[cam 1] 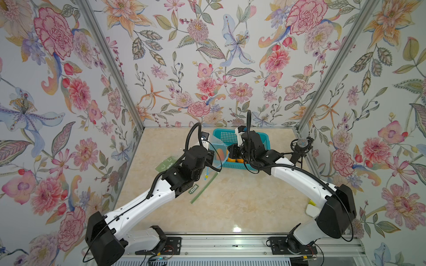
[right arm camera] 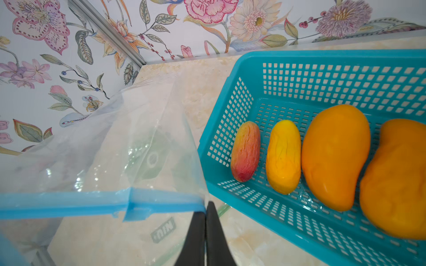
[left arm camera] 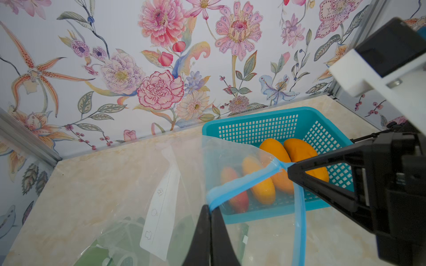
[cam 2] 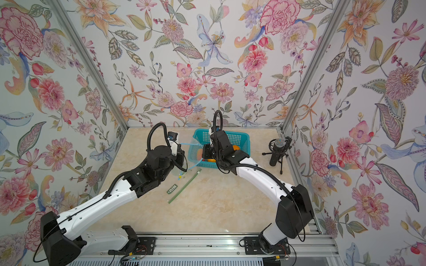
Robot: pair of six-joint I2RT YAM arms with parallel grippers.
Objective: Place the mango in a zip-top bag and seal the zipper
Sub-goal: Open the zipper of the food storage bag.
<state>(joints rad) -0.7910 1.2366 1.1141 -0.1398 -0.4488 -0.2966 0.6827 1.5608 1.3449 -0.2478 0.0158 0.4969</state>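
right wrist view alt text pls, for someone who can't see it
The right gripper, shut, pinches the blue zipper edge of a clear bag beside a teal basket holding four mangoes side by side; none is in the bag.

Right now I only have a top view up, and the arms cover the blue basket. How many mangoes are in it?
Observer: Four mangoes lie side by side in the basket; the right wrist view shows them all.
Operator: Is any of them inside the bag?
Observer: No. The clear bag has no fruit in it.
Operator: Which arm has hold of the bag?
Observer: Both. The left fingers and the right fingers are each shut on its blue zipper strip, at separate points along it.
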